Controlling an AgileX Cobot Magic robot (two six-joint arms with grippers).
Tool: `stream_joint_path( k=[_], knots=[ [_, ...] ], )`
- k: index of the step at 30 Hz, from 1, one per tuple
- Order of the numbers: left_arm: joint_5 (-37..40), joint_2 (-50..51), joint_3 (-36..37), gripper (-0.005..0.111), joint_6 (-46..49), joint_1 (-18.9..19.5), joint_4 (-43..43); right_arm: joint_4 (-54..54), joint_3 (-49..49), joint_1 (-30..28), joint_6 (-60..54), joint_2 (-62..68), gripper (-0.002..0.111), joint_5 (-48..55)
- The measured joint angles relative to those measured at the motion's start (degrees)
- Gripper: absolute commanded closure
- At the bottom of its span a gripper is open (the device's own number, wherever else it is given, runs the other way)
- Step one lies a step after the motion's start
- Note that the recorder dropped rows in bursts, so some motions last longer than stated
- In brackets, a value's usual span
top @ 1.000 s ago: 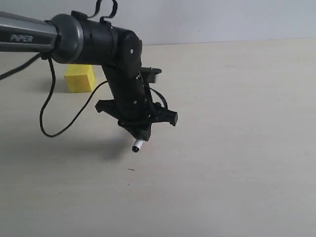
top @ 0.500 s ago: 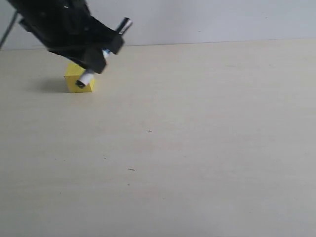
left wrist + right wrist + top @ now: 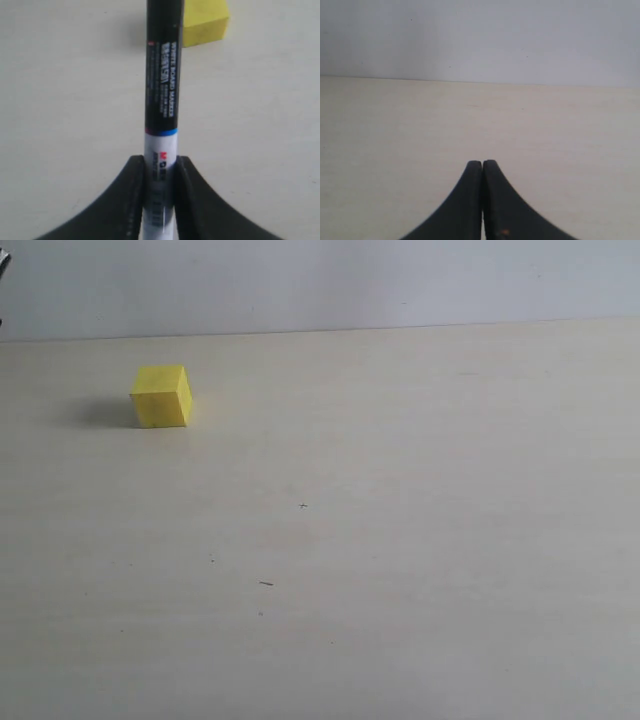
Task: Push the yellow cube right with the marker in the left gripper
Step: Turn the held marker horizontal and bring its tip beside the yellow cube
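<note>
Held crosswise in the left gripper, the marker has its long axis running across the fingers, black end leading toward the cube. Tip is out of frame, so contact cannot be told. Fingers clamped on the white barrel. Cube sits on the table, left side of the exterior view, same spot as 0.5 s ago. The left arm, then over the cube, has left that view. Right gripper is well above the table, fingers pressed together, holding nothing.
</note>
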Motion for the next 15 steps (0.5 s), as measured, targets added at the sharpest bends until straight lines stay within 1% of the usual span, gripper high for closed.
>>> stream_joint_path(
  k=[3, 6, 10, 11, 12, 15],
  knots=[
    [-2.8, 4.1, 0.0, 0.107, 5.22, 4.31, 0.63, 0.0, 0.0, 0.0, 0.0, 0.0, 0.108, 0.0],
    [-6.47, 9.06, 0.0, 0.107, 11.68, 6.65, 3.09, 0.0, 0.0, 0.0, 0.0, 0.0, 0.108, 0.0],
    [-11.44, 15.87, -0.11, 0.107, 26.15, 7.23, 8.81, 0.0, 0.0, 0.0, 0.0, 0.0, 0.108, 0.0],
    [-13.82, 18.2, -0.47, 0.107, 28.89, 7.27, 9.74, 0.0, 0.0, 0.0, 0.0, 0.0, 0.108, 0.0],
    [-17.22, 21.91, -2.12, 0.107, 32.19, 7.78, 10.1, 0.0, 0.0, 0.0, 0.0, 0.0, 0.108, 0.0],
    [-19.96, 27.92, -6.87, 0.107, 37.29, 8.56, 10.73, 0.0, 0.0, 0.0, 0.0, 0.0, 0.108, 0.0]
  ],
)
